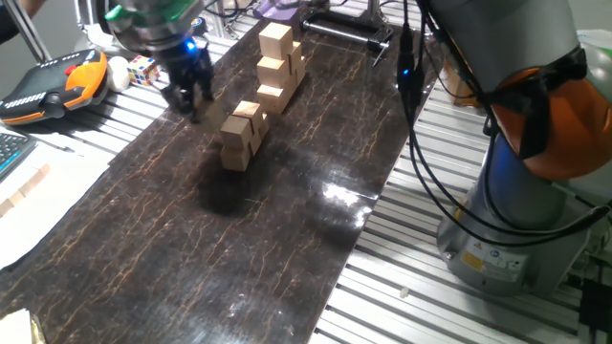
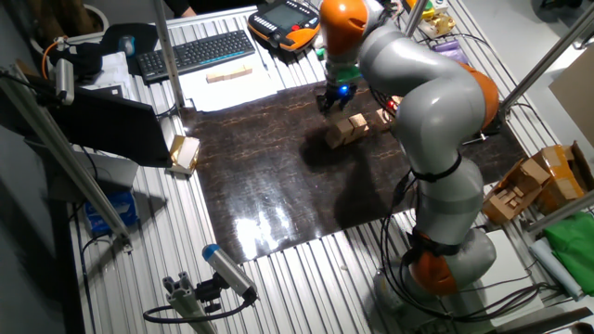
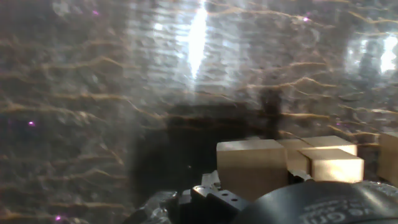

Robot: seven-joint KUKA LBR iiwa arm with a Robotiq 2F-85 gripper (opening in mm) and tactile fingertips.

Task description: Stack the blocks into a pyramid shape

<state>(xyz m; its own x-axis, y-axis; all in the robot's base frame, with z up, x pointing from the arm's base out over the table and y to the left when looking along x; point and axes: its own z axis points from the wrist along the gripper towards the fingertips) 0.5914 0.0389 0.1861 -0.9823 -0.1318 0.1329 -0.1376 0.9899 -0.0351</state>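
Plain tan blocks (image 1: 240, 134) in a low stepped pile — gripper (image 1: 189, 101) beside it, holding a block

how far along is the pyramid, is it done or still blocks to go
A small stepped pile of tan blocks already stands on the dark mat. The gripper hovers low just beside it; it holds a block. A taller block tower stands behind. I cannot count the pile's cubes, so completion is uncertain.
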